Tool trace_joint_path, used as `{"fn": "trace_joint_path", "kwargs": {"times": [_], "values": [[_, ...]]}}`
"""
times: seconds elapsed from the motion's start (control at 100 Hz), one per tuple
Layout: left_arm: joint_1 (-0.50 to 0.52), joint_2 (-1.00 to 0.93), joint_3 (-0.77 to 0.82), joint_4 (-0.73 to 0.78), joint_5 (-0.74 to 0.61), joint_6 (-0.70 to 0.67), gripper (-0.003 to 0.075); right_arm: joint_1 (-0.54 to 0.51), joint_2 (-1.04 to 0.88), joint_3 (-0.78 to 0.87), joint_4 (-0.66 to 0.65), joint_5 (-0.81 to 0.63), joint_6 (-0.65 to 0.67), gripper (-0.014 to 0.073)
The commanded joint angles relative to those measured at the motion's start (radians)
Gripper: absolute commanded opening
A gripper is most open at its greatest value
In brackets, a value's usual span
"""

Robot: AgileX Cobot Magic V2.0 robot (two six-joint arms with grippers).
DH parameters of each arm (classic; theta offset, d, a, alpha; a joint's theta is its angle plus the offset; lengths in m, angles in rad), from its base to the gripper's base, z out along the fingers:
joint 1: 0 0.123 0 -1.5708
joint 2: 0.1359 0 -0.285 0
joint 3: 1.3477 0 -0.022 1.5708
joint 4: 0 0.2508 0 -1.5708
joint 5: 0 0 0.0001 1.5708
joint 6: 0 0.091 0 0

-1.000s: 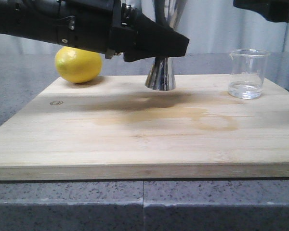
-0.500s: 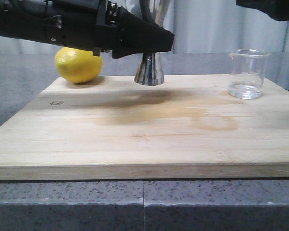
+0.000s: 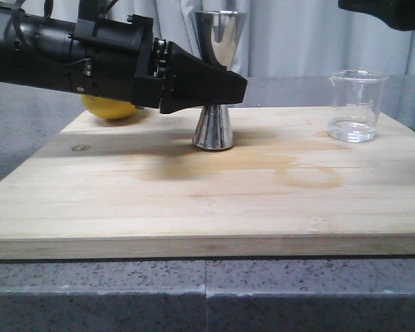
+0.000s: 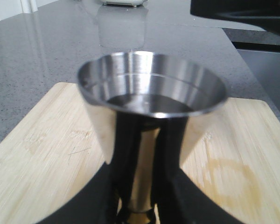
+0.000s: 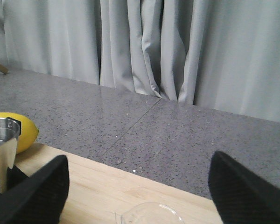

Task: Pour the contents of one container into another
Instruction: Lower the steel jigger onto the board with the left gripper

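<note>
The left gripper (image 3: 225, 88) is clamping the steel jigger (image 3: 216, 79) at its waist, upright on the wooden board (image 3: 194, 200). The glass beaker (image 3: 355, 105) is sitting ungrasped, so pouring is not yet begun; the right gripper (image 5: 137, 186) is hanging above it, jaws spread.

- The left arm (image 3: 62, 59) is matte black, a thick rounded barrel with blocky housings bolted onto it.
- Small silver screw heads dot its side, and a ribbed metal ring sits where the barrel meets the left gripper (image 3: 218, 88).
- Thin black cables loop over the top of the arm near its back end.
- The left gripper is a black wedge that tapers to a blunt, squared tip; its fingers (image 4: 123, 154) look like smooth black bars.
- The right arm (image 3: 384, 12) shows only as a black angular block at the upper corner of the front view.
- The right gripper's fingers (image 5: 39, 189) are black rounded pads with a fine woven, grippy texture.
</note>
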Motion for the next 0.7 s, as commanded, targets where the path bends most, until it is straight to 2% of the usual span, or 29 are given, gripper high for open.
{"fn": "trace_joint_path", "kwargs": {"times": [0.0,0.69], "values": [[0.001,-0.046,-0.023,-0.086,0.122,0.003,0.0114,-0.007,-0.021,-0.025,-0.013,-0.077,-0.011,0.0554],[0.002,-0.046,-0.023,-0.086,0.113,0.008,0.0115,-0.007,-0.021,-0.025,-0.038,-0.082,-0.011,0.0554]]}}
